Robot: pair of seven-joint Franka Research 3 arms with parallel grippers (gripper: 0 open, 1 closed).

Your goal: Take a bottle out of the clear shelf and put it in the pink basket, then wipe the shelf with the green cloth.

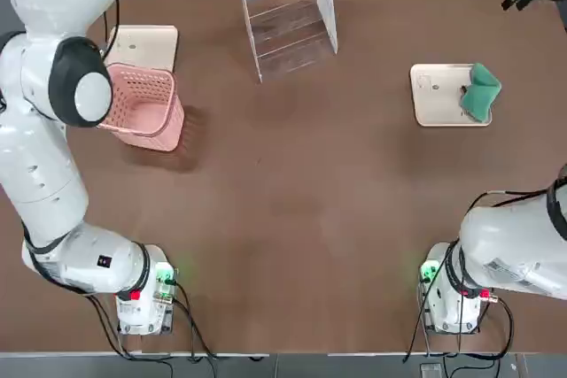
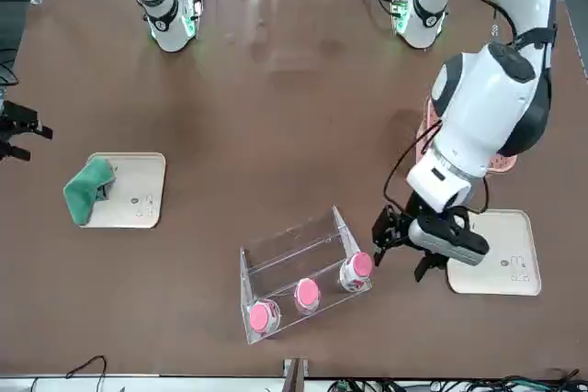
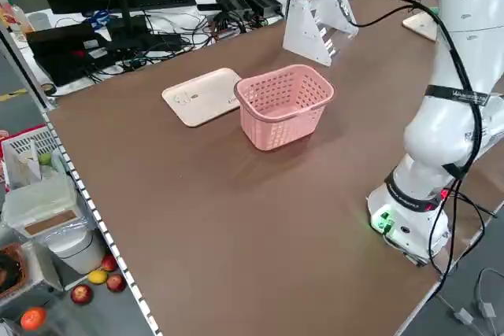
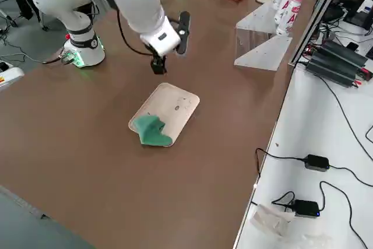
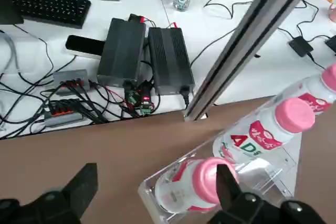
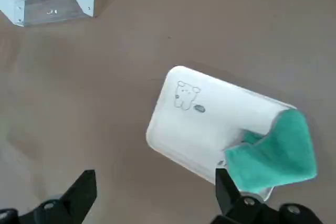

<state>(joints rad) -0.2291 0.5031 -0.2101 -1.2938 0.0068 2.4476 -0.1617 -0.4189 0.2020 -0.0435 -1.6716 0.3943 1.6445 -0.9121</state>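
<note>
The clear shelf [image 2: 296, 256] stands at the table's far edge with three bottles in a row, their pink caps up. My left gripper [image 2: 401, 247] hangs open just beside the nearest bottle [image 2: 356, 269]; in the left wrist view that bottle [image 5: 191, 184] lies between and beyond the spread fingers, not touched. The pink basket [image 1: 142, 108] sits at the left with nothing in it. The green cloth [image 1: 481, 93] lies bunched on one end of a cream tray [image 1: 438, 95]. My right gripper [image 4: 171, 48] hovers open above the table near that tray, holding nothing.
A second cream tray [image 1: 143, 46] lies flat behind the basket. Cables, black power bricks [image 5: 144, 59] and a keyboard sit on the white bench past the shelf. A slanted metal post [image 5: 247, 35] rises by the shelf.
</note>
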